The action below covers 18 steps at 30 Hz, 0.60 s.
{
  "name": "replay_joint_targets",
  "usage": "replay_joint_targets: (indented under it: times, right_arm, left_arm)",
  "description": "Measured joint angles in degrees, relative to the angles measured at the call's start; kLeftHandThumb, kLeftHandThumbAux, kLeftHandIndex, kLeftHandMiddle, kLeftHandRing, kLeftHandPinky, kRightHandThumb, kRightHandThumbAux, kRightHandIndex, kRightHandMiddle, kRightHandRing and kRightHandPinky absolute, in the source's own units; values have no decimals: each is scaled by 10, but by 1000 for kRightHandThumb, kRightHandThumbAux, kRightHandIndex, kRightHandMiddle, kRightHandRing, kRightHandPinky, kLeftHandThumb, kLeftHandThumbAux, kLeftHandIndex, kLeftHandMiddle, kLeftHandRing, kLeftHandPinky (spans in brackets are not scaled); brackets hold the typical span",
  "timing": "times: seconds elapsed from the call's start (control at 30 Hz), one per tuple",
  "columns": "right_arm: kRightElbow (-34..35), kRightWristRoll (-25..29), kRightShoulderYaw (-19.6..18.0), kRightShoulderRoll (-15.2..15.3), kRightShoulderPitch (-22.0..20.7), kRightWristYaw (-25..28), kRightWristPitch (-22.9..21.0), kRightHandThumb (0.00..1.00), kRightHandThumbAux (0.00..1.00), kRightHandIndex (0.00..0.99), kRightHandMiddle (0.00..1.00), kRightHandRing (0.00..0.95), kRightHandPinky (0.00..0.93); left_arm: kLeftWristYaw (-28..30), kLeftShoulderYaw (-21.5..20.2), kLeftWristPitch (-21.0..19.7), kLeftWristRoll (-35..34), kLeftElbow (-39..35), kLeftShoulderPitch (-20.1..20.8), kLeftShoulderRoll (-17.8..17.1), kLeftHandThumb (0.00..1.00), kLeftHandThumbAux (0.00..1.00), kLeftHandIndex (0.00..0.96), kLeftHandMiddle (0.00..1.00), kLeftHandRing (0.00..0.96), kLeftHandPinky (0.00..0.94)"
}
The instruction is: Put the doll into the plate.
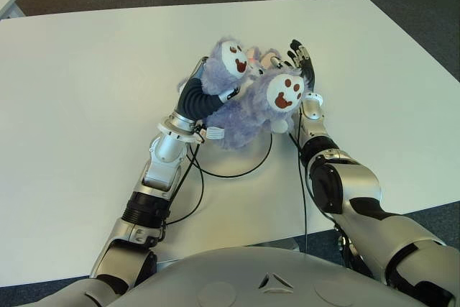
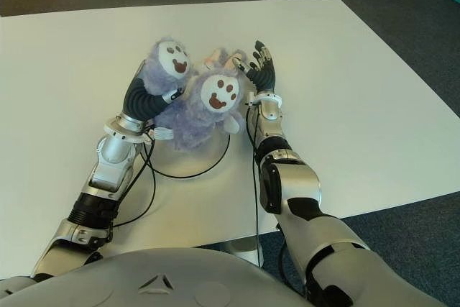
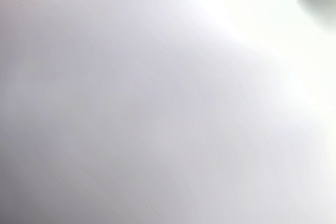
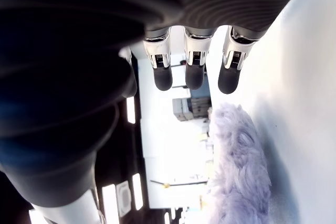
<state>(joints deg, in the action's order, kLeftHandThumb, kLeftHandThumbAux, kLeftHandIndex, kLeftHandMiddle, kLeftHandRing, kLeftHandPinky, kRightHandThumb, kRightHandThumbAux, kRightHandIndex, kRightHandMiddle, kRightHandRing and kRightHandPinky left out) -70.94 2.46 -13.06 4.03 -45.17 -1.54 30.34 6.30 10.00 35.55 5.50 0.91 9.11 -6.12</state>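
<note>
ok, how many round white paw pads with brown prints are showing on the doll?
2. One is on the limb above the left hand; the other is beside the open right hand. More may be hidden under the doll.

Left robot hand (image 1: pixel 215 84) reaching forward, fingers hidden. Right robot hand (image 1: pixel 302 62) raised, fingers (image 4: pixel 194 74) extended, spread, holding nothing.

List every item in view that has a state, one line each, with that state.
doll: on the table, paw soles turned up, left arm under or against it.
left hand: partly hidden by the doll; closed on it.
right hand: open, fingers extended, beside the doll on its right, holding nothing.
table: bare white top; no plate visible on it.
cables: looped on the table near the doll.
</note>
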Motion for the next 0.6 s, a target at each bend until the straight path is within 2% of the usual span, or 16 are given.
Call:
replay_joint_targets:
  times: [0.27, 0.3, 0.4, 0.47, 0.53, 0.6]
  right_arm:
    - [0, 0, 0, 0, 0, 0, 0, 139, 827, 82, 43, 51, 92]
    - [0, 0, 0, 0, 0, 0, 0, 138, 824, 81, 42, 50, 92]
    - [0, 0, 0, -1, 0, 0, 0, 135, 824, 81, 41, 50, 93]
    - [0, 0, 0, -1, 0, 0, 0, 132, 824, 79, 41, 49, 93]
    - [0, 0, 0, -2, 0, 0, 0, 124, 825, 78, 40, 49, 93]
    - [0, 0, 1, -2, 0, 0, 0, 120, 827, 78, 40, 49, 93]
  left_arm:
    - [8, -2, -12, -3, -3, -4, -3, 188, 651, 759, 845, 825, 820]
    - [8, -2, -15, -3, -4, -4, -3, 168, 643, 733, 823, 803, 763]
    - [8, -3, -28, 1, -11, -10, -6, 156, 645, 699, 798, 778, 707]
    - [8, -3, -38, 2, -17, -14, -9, 174, 671, 572, 747, 726, 636]
    - [10, -3, -47, 1, -24, -17, -10, 218, 699, 524, 689, 662, 585]
    - [13, -2, -53, -3, -29, -20, -11, 239, 709, 509, 668, 639, 568]
